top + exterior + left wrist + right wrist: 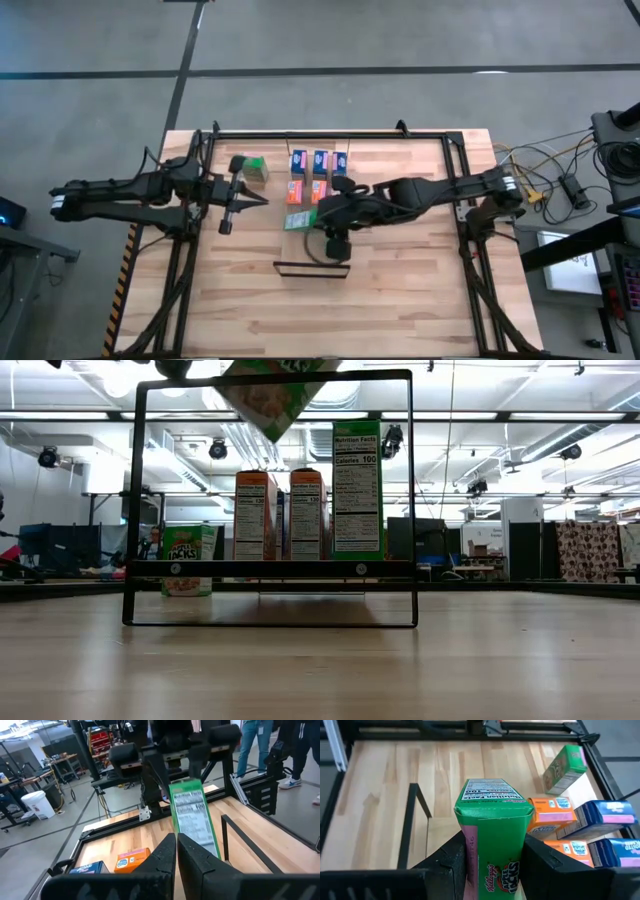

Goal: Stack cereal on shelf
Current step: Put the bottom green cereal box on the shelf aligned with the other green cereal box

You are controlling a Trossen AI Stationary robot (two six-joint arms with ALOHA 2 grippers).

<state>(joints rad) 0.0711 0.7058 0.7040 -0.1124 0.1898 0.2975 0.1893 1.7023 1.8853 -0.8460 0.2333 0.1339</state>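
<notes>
My right gripper (306, 219) is shut on a green cereal box (492, 845), held high over the table's middle, just beyond the shelf (310, 269). The shelf's dark frame (270, 568) stands toward the near edge. A second green box (357, 490) stands upright behind the frame's bar, which hides its foot. A third (251, 168) rests on the table at the far left. Orange boxes (308, 190) and blue boxes (320, 160) sit in rows beyond. My left gripper (260, 201) hangs shut, touching nothing, left of the rows. My right gripper pinches the green box's two opposite long sides (466, 851) between its fingers (451, 865). The fingers slant down toward the table's left. The box's far end (492, 810) reaches past the fingertips. The box is lifted clear and tilted (275, 395).
A dark rail frame (330, 134) runs round the table's far edge and sides. Bare wood (330, 315) lies between the shelf and the near edge. People (260, 740) stand in the room beyond the table's right side.
</notes>
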